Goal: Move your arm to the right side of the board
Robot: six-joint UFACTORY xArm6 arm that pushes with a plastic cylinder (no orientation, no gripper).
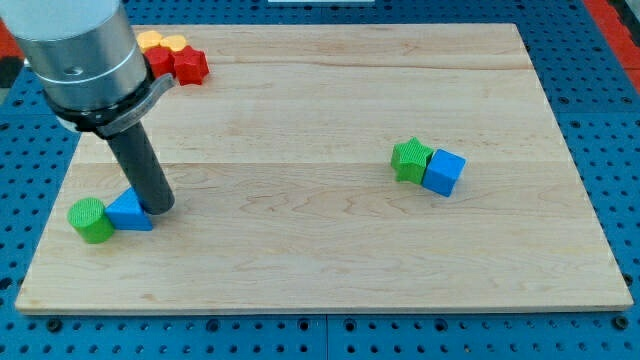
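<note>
a pale wooden board [330, 250] with fine lengthwise grain and faint seams between its planks is lying on a blue metal table [600, 40] dotted with rows of small holes. the arm [80, 50], a smooth silvery grey cylinder with a dark collar, is hanging over the board's top left corner, and a straight matte black rod [140, 170] is slanting down from it. my tip [160, 208] is resting on the wood near the board's left edge, toward the bottom left corner. it is just a bare rod end with nothing to open or close, and it is clamping nothing.

the tip is sitting right against the upper right side of a blue triangular block [130, 213], seemingly touching it. a green cylinder [90, 220] with a ribbed side is lying just left of that blue block, touching it.

in the top left corner, partly hidden behind the arm, a red star-shaped block [188, 65] is sitting next to another red block [160, 62] whose shape i cannot make out, with yellow blocks [162, 42] just above them by the top edge.

on the right half of the board, well apart from my tip, a green star-shaped block [411, 160] is touching a blue cube [444, 172] on its right. the blocks are all looking like painted wood with a soft sheen. the board's right edge is far from the rod.
</note>
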